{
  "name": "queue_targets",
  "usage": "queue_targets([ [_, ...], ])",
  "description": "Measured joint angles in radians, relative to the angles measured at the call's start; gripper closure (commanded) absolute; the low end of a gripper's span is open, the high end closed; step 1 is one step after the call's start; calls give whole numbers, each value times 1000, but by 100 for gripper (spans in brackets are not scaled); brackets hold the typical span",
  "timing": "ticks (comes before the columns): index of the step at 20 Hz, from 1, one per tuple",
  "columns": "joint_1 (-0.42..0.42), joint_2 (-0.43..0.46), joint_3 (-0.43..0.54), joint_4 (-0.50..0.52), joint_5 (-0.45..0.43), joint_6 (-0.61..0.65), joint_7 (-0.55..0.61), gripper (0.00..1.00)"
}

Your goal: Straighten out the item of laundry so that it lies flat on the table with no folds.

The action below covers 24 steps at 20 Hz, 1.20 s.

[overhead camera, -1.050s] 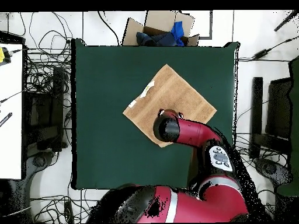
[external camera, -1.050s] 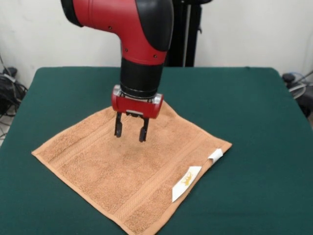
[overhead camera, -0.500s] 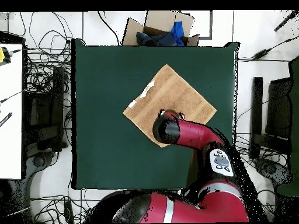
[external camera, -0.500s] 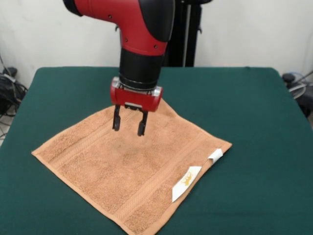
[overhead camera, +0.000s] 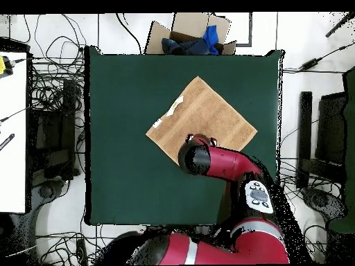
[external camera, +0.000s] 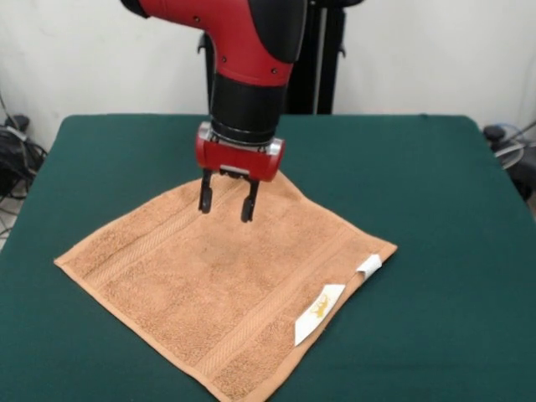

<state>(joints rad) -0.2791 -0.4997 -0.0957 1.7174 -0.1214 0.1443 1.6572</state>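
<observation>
The peach-orange towel [external camera: 226,289] [overhead camera: 204,114], the item of laundry, lies spread out like a diamond on the dark green table [external camera: 435,193] [overhead camera: 118,131]. I see no fold in it. Two white tags [external camera: 318,312] stick out from its near right edge. My gripper [external camera: 226,203] hangs a little above the towel's far part, open, with nothing between its fingers. In the overhead view the arm's wrist [overhead camera: 196,156] covers the gripper and the towel's nearest corner.
A cardboard box [overhead camera: 188,34] with blue things in it stands past the table's far edge in the overhead view. Cables lie on the floor around the table [overhead camera: 52,97]. A black stand [external camera: 322,59] rises behind the table.
The gripper has risen a little off the towel and shifted slightly toward the towel's far corner. It stays open. The towel has not moved.
</observation>
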Motion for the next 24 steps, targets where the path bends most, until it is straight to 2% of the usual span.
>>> queue_targets([
  [4, 35, -2, -38, 28, 0, -31, 0, 0],
  [12, 40, -18, -52, 103, 0, -109, 0, 0],
  [24, 34, -7, -52, 141, 3, -115, 0, 0],
])
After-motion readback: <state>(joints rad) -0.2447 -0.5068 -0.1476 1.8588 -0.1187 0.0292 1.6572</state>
